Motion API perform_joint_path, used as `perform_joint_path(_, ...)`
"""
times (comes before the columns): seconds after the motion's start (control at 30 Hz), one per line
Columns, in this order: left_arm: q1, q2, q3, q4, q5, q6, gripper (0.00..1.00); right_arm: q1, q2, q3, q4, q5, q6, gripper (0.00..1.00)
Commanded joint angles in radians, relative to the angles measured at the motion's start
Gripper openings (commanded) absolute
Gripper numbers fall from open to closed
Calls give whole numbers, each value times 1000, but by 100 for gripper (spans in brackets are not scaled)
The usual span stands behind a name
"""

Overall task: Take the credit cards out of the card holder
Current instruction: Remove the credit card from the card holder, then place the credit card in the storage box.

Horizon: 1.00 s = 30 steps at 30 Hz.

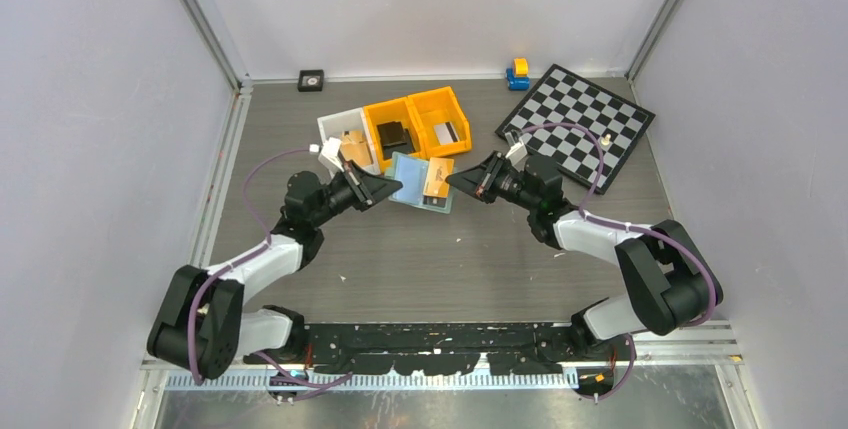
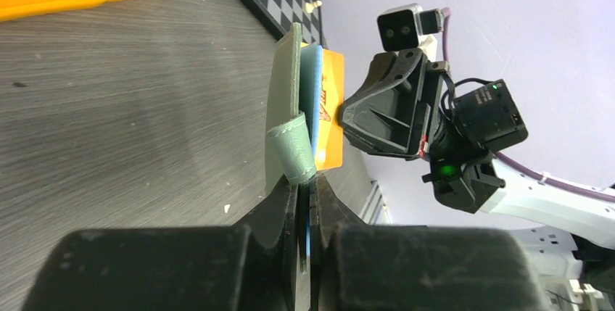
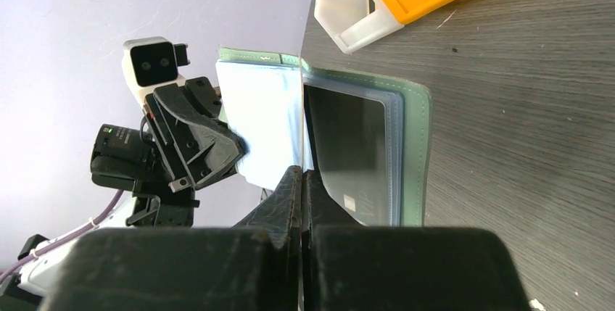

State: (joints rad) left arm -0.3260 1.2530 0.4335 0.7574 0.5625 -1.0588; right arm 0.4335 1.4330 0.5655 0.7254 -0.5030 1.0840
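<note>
Left gripper [image 1: 392,188]: jaws closed flat on the 9 o'clock edge of the card holder [image 1: 407,177], pinching the sage cover and blue sleeve together. Judged purpose: to anchor the holder so that it does not move while a card is drawn out the opposite way. Toward 11 o'clock of the holder sits the white bin [image 1: 330,129], with a tan flat item [image 1: 352,144] inside. Next to it at 12 o'clock is the middle orange bin [image 1: 385,106], containing a dark flat item [image 1: 393,136]. The right orange bin [image 1: 440,94] contains a pale card [image 1: 447,132] with a dark stripe. The card holder is held open in the air just past table centre. An orange card [image 1: 437,177] stands partly out of its sleeves, and a dark card [image 3: 348,144] remains seated in a clear sleeve. Right gripper [image 1: 455,181]: at 3 o'clock of the holder, fingers shut with no visible gap, apparently nipping the orange card's exposed edge, though the card is edge-on to that wrist camera. Checkerboard [image 1: 580,119] lies at 2 o'clock, well apart and not involved. Assessment: extraction is under way, with at least one card left.
</note>
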Motion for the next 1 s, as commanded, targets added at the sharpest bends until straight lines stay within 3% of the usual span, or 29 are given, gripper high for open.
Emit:
perform_joint_path(0.0, 2, -100, 18, -164, -98, 97, 0, -4, -32, 4, 33, 9, -4, 1)
perform_joint_path(0.13, 1, -152, 66, -391, -175, 179, 0, -3, -36, 23, 8, -2, -24, 0)
perform_joint_path(0.4, 1, -143, 132, -624, -302, 230, 0, 14, -37, 148, -184, 12, -106, 0)
perform_joint_path(0.7, 2, -162, 149, -818, -393, 347, 0, 112, 177, 484, -451, 50, -210, 0)
perform_joint_path(0.97, 2, -172, 130, -850, -390, 431, 0, 194, 452, 941, -700, 103, -309, 0)
